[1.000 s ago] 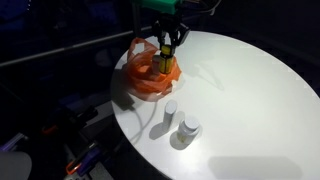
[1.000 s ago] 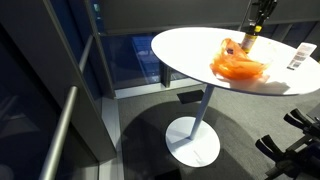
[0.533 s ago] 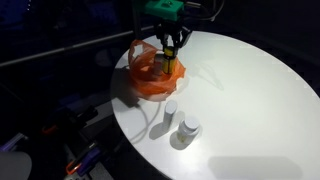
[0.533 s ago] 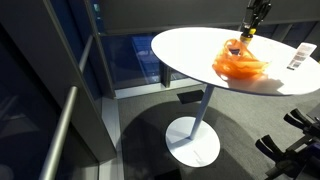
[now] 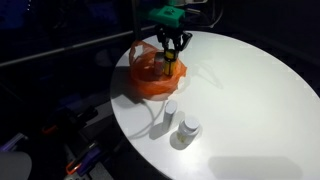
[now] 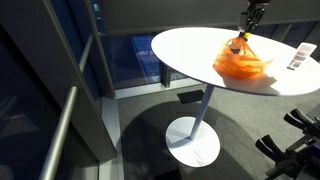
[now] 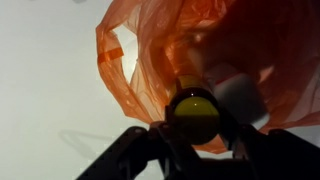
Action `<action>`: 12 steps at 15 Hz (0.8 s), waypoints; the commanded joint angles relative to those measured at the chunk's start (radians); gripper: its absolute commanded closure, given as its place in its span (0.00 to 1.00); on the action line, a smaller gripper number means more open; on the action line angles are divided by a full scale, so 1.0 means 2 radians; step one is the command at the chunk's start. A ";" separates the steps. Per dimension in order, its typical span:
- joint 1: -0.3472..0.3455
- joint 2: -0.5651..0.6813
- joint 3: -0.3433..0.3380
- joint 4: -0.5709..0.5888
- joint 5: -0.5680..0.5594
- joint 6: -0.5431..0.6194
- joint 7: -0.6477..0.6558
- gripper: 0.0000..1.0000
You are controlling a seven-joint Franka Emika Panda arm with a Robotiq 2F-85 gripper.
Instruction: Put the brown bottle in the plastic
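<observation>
My gripper point(image 5: 171, 47) is shut on the brown bottle point(image 5: 170, 64), gripping it near its yellow cap point(image 7: 193, 117). It holds the bottle upright over the orange-red plastic point(image 5: 150, 76) at the table's far edge. In the wrist view, dark fingers point(image 7: 148, 143) flank the cap and the wrinkled plastic point(image 7: 240, 45) spreads around and beyond the bottle. The bottle's lower part is hidden among the bag's folds. In an exterior view the gripper point(image 6: 249, 24) hangs just above the plastic point(image 6: 243, 63).
Two white bottles point(image 5: 171, 108) point(image 5: 189, 126) stand on the round white table point(image 5: 250, 100), nearer the front. One of them point(image 6: 297, 58) shows at the table's right edge in the other exterior view. A pale shape point(image 7: 240, 95) lies inside the bag. The table stands on a single pedestal point(image 6: 200, 120).
The gripper and the bottle have shifted a little toward the middle of the plastic. The bag's folds have moved slightly with them. The grip is unchanged.
</observation>
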 commanded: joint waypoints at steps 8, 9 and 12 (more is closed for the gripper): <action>0.006 0.023 0.001 0.027 -0.015 -0.019 -0.001 0.79; 0.007 0.024 0.001 0.027 -0.016 -0.020 -0.001 0.63; 0.006 0.019 0.002 0.027 -0.014 -0.022 -0.004 0.23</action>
